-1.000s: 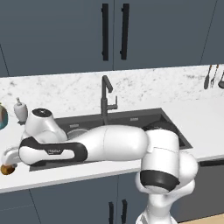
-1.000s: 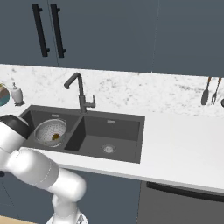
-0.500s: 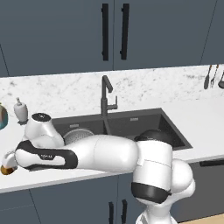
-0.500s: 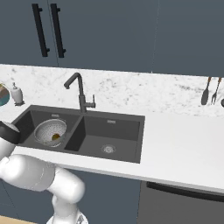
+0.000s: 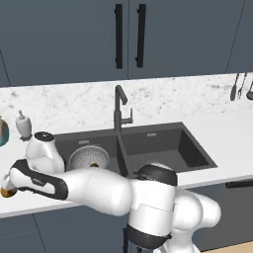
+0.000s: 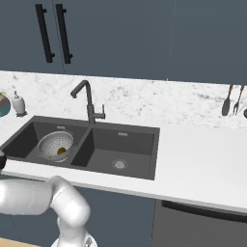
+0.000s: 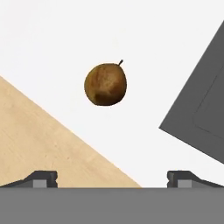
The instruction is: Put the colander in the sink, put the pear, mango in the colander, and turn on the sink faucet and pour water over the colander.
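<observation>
Fingers hanging wide open over the pear

The pear is lying on the white tabletop near its front edge, ahead of the fingers and between their lines, not touching either. It is looking firm, smooth and round, light enough but likely to roll or slip, so a grip across its widest middle seems best. The colander is sitting in the sink, off to the side.

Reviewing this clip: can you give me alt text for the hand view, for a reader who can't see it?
A brown pear with a short stem lies on the white counter, ahead of the open gripper and untouched. A corner of the dark grey sink shows at the right, and light wooden floor past the counter's edge at lower left.
</observation>
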You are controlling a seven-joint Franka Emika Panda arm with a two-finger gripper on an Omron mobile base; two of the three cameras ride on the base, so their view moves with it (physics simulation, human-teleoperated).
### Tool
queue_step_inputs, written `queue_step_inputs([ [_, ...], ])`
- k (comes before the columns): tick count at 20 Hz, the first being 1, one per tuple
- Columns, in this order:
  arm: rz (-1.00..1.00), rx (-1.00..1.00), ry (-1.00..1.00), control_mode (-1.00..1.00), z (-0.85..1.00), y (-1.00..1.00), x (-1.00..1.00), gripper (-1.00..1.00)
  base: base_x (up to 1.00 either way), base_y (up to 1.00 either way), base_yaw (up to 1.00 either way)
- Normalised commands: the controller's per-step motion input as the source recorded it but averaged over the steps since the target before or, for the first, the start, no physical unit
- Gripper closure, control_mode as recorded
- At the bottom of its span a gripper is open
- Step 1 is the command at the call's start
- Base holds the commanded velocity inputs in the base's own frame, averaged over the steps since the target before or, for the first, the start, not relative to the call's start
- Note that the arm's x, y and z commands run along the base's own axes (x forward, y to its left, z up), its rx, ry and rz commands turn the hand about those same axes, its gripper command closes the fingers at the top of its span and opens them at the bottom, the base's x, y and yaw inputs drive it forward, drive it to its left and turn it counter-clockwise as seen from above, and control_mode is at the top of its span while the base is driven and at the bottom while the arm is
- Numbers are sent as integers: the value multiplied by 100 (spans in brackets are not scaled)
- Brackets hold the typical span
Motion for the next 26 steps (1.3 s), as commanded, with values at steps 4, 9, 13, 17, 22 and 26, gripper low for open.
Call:
queue_step_inputs([
  [4, 0, 0, 0, -100, -5, 39, 22, -100, 0, 0, 0],
  [9, 0, 0, 1, -100, -11, 39, 17, -100, 0, 0, 0],
  [13, 0, -4, 0, -100, -25, 16, 11, -100, 0, 0, 0],
  [17, 0, -5, 0, -100, -23, 16, 7, -100, 0, 0, 0],
  [22, 0, -2, 0, -100, -17, 18, 9, -100, 0, 0, 0],
  [26, 0, 0, 0, -100, -17, 12, 14, -100, 0, 0, 0],
])
